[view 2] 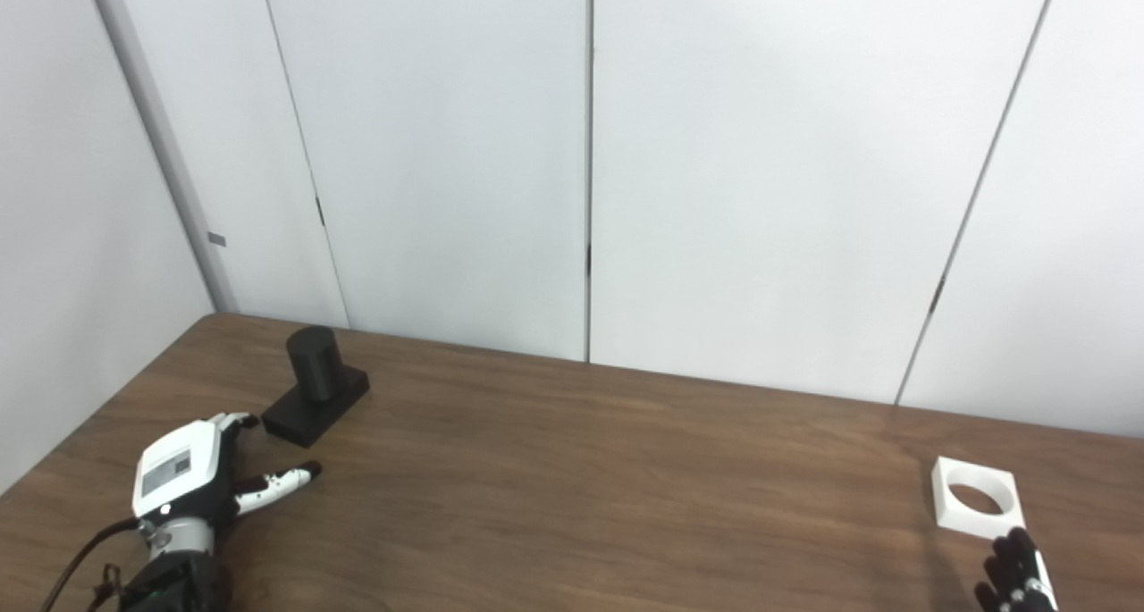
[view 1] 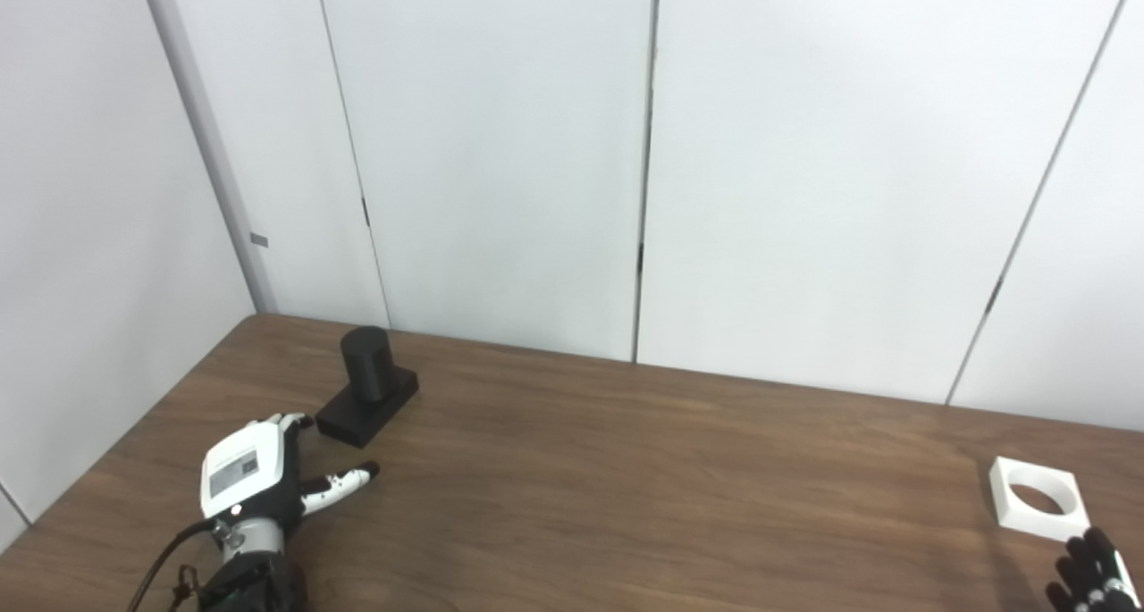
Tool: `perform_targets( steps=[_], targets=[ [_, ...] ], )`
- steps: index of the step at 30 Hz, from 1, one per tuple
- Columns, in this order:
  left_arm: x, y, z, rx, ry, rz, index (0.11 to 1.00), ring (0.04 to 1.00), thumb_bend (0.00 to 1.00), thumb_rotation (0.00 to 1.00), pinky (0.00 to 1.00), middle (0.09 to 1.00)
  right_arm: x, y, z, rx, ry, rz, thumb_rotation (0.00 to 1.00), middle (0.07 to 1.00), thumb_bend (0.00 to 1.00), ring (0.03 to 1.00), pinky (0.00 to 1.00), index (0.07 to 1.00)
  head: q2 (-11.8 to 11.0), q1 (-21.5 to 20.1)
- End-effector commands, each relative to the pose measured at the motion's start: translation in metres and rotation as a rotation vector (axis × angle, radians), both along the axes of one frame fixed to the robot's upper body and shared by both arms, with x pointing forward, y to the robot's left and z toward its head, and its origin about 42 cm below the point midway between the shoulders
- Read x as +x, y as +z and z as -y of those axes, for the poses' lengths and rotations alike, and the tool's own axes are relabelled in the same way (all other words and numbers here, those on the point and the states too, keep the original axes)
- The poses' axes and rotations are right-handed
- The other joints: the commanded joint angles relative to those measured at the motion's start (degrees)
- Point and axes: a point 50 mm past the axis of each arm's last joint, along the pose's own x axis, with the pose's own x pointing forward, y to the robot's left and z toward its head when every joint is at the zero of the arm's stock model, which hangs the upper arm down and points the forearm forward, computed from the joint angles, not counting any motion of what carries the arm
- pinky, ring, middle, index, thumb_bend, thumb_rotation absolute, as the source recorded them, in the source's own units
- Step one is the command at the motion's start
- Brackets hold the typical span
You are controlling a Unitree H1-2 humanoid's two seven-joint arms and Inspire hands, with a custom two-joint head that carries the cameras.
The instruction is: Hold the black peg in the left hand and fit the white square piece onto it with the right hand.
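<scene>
The white panelled wall point(view 1: 500, 147) fills most of what I see, its vertical seams running down to the far edge of the table. Below it spreads the dark wooden table point(view 1: 626, 469), which carries everything else.

My left hand point(view 1: 259, 482) lies low over the table near its left end, back of the hand up, showing a white cover with a small label. Its fingers are spread apart and hold nothing; the thumb sticks out to the right, and the fingertips reach toward the near corner of the black peg's base, very close to it, though I cannot tell whether they touch.

The black peg point(view 1: 368, 375) stands upright on its flat oblong base, on the table near the back left corner, just beyond my left hand.

The white square piece point(view 2: 976, 498) lies flat on the table at the far right, well apart from the peg, its round hole facing up.

My right hand point(view 2: 1014, 576) only pokes in at the bottom right corner, just nearer to me than the white piece. Only the dark fingertips show, pointing up toward the piece and not on it; I cannot tell whether this hand is spread or closed.
</scene>
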Motion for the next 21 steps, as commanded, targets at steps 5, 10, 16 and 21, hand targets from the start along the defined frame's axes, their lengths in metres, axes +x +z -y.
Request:
perform_targets(
  steps=[5,10,16,21],
  targets=[
    [0.025,0.03,-0.011,0.073,0.005,0.064,0.843,0.946,0.94,0.67,0.95,0.912,-0.02,-0.027,-0.014,0.071,-0.012,-0.096,1.0,1.0,0.63,1.0,1.0,1.0,0.2,0.1],
    [0.031,0.032,-0.013,0.081,0.018,0.052,0.857,0.953,0.97,0.7,0.96,0.923,-0.02,-0.027,-0.014,0.067,-0.007,-0.094,1.0,1.0,0.62,1.0,1.0,1.0,0.2,0.1],
    [0.036,0.034,-0.014,0.077,0.028,0.046,0.87,0.964,0.97,0.71,0.99,0.934,-0.021,-0.025,-0.015,0.078,-0.008,-0.089,1.0,0.999,0.6,1.0,1.0,1.0,0.5,0.2],
    [0.042,0.035,-0.013,0.079,0.027,0.046,0.858,0.96,0.98,0.71,0.99,0.924,-0.021,-0.024,-0.015,0.077,-0.001,-0.09,1.0,1.0,0.58,1.0,1.0,1.0,0.6,0.0]
  ],
)
